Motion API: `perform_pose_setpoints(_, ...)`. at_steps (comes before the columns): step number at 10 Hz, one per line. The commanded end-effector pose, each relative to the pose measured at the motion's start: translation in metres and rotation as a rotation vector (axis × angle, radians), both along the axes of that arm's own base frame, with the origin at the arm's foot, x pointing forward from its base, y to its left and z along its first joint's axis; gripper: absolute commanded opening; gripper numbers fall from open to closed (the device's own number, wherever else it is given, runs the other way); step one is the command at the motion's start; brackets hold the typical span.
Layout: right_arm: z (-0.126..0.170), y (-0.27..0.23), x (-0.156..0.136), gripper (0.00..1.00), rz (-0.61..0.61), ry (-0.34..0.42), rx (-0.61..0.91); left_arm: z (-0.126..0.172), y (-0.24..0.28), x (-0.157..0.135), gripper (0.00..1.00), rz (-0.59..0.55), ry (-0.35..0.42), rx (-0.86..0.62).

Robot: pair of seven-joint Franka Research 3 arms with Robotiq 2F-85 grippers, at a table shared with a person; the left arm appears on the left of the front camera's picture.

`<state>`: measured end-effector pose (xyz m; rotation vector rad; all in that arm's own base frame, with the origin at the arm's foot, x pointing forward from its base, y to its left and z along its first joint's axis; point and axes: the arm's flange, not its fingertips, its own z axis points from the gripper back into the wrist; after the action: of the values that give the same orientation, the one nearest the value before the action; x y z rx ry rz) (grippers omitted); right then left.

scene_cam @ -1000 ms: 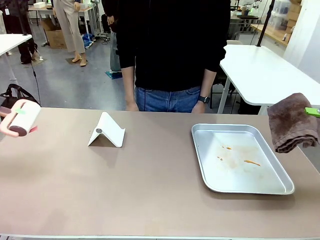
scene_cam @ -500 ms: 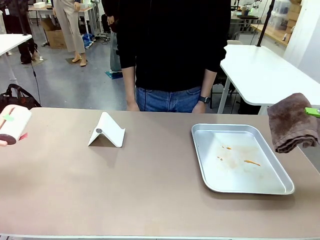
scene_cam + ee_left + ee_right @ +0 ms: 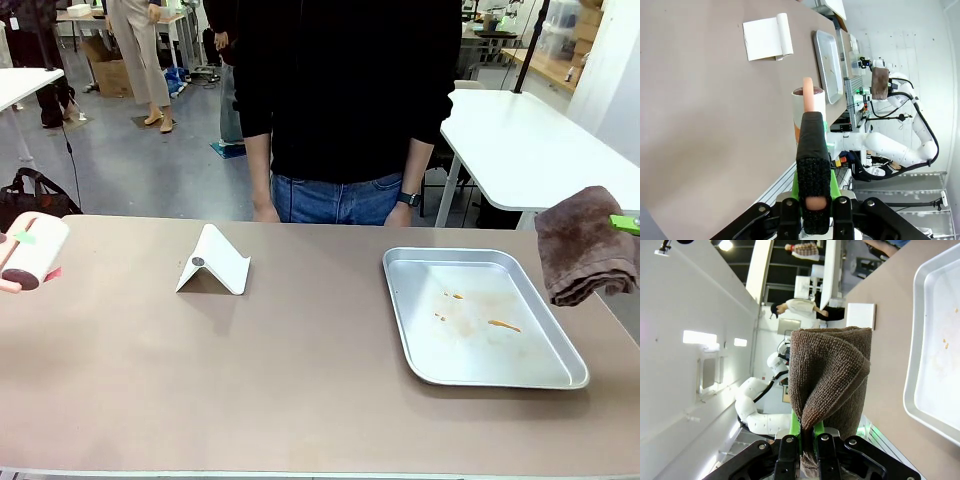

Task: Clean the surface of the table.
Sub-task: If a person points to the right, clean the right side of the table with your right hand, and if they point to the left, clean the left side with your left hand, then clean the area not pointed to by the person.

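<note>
- so far, nothing in the pictures suggests any cleaning is done: the tabletop (image 3: pixel 300 390) runs tan-brown from edge to edge in the front view, with no wipe streak or damp trail on it; any dust or crumbs are too fine to tell.
- the left fingers (image 3: pixel 812 150) are clamped tight on the pink handle of a lint roller (image 3: pixel 32 250), which is held up in the air at the tabletop's left end, its roll not touching the surface.
- the right fingers (image 3: pixel 795 427) are pinched closed on a fold of a brown cloth (image 3: pixel 585 245), which hangs off the surface just past the right side of the tray.
- the metal tray (image 3: pixel 450 252) lies on the right half of the tabletop with orange-brown smears inside it, and a white folded stand (image 3: pixel 213 262) sits left of centre towards the far edge.
- a person (image 3: pixel 340 100) stands at the far side with hands lowered, touching nothing.
- judged from this, both tools are in hand but neither is at work, so the task looks to be at its very start.
- what is left is essentially all of it: bringing the roller or the cloth down onto the surface and passing over the open stretch in the middle and front, then dealing with the patches under the tray and the stand, which would have to be moved or worked around.
</note>
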<state>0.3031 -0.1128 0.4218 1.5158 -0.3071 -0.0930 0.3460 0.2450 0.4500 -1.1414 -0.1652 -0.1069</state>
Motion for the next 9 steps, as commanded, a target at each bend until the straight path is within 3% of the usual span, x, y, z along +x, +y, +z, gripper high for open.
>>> perform_pose_setpoints(1,0.0022,-0.0009,-0.0010,0.00,0.007,0.003,0.005,0.0051,-0.0002,-0.0001,0.22,0.005,0.010,0.001)
perform_pose_setpoints(9,0.0022,-0.0009,-0.0010,0.00,0.007,0.003,0.005,0.0051,-0.0002,-0.0001,0.22,0.005,0.010,0.001)
